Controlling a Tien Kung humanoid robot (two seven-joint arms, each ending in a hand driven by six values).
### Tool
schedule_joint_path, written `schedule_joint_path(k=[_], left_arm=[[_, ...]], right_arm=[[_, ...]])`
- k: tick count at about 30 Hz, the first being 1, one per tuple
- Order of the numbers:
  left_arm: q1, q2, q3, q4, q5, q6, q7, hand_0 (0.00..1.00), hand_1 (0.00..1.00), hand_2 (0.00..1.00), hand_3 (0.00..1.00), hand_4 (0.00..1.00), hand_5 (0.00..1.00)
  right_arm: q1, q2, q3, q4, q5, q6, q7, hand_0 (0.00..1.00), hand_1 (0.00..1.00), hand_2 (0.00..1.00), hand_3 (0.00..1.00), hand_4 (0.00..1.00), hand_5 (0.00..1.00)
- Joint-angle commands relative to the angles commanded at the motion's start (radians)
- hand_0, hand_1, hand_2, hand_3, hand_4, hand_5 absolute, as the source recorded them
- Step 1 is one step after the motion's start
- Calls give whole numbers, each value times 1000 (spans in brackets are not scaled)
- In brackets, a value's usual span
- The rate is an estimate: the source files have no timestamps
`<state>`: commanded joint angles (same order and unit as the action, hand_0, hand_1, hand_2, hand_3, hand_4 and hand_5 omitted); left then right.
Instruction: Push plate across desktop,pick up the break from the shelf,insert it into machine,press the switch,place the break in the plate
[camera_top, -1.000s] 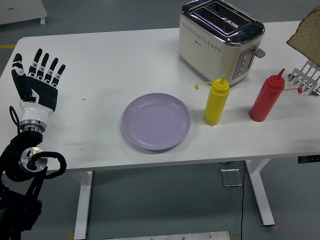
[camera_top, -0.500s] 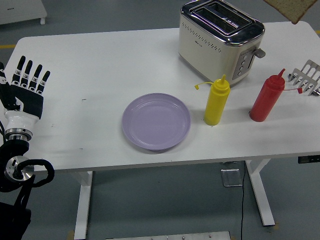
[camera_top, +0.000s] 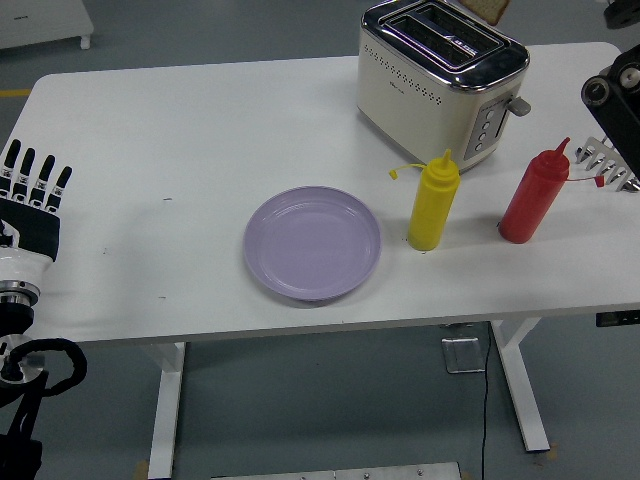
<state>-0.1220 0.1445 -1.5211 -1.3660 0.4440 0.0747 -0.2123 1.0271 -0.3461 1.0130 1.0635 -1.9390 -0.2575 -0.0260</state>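
Note:
A lilac plate (camera_top: 265, 215) lies empty on the white table near its front edge. The cream toaster (camera_top: 440, 80) stands at the back right with its slots open. A corner of the bread slice (camera_top: 487, 9) hangs in the air at the picture's top edge, just above the toaster's far slot. Only a black part of my right arm (camera_top: 613, 84) shows at the right edge; its hand is cut off by the top edge, carrying the slice. My left hand (camera_top: 30, 195) is at the left edge, fingers straight and spread, holding nothing.
A yellow squeeze bottle (camera_top: 433, 203) and a red one (camera_top: 533, 197) stand in front of the toaster, right of the plate. A metal toast rack (camera_top: 610, 162) sits at the right edge. The toaster's lever (camera_top: 517, 104) is up.
The bread slice has moved from above the rack leftward and up to over the toaster. My left hand has drawn back to the left and lower.

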Motion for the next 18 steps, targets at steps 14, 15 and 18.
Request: schedule_joint_path(k=[14,15,18], left_arm=[[-6,1,5,6,4,1,0,852,893,965,878,680,998],[-6,0,5,7,4,1,0,851,893,964,878,680,998],[-7,0,7,9,4,2,1,851,893,964,878,680,998]], right_arm=[[92,140,-42,-195,-77,-13,-130,200,317,410,500,321,2],[93,146,-42,-204,-83,-14,-143,204,318,410,499,324,2],[96,164,-44,-228,-93,-18,-174,204,318,410,499,324,2]])
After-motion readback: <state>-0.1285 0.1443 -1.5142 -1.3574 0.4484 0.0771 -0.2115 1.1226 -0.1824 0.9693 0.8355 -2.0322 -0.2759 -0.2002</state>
